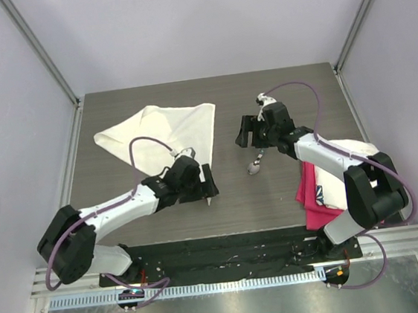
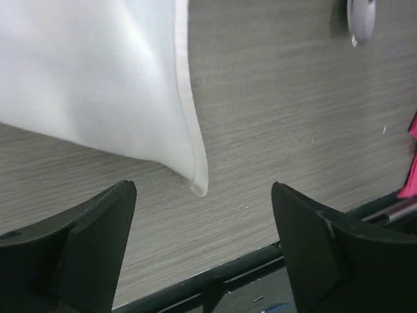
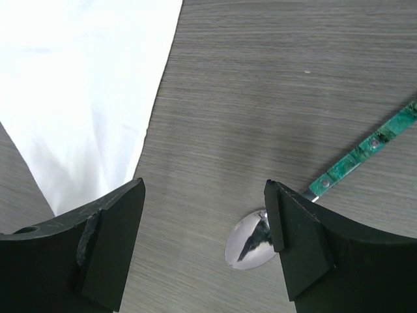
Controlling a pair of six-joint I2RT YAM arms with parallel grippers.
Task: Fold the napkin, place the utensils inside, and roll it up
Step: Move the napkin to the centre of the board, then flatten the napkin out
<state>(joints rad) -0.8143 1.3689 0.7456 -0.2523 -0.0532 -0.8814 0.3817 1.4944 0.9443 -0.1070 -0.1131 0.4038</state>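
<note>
Left hand [image 2: 203, 215]: matte black, blunt wedge fingers [image 2: 85, 248] spread wide with nothing between them, held low over the surface [image 2: 293, 117].
Right hand [image 3: 203, 195]: the same black wedges, likewise parted and empty.
Napkin [image 1: 163, 135]: thin cream-white cloth, soft and lightly creased, with a narrow stitched hem. It lies at the far left of the surface, broad at its far side and tapering to a point. That point sits just ahead of my left fingers, in line with the gap between them, and I am not touching it.
Spoon [image 3: 326, 177]: shiny rounded silver bowl and a slim flat handle in mottled teal-green with small round marks. It lies bare on the surface to the right of the napkin and apart from it. The bowl is just beside one finger of my right hand and partly hidden by it.
Surface: grey-brown wood grain, matte.
Pink cloth [image 1: 308, 191]: bright and folded, at the near right, partly covered by my right arm in the overhead view.
</note>
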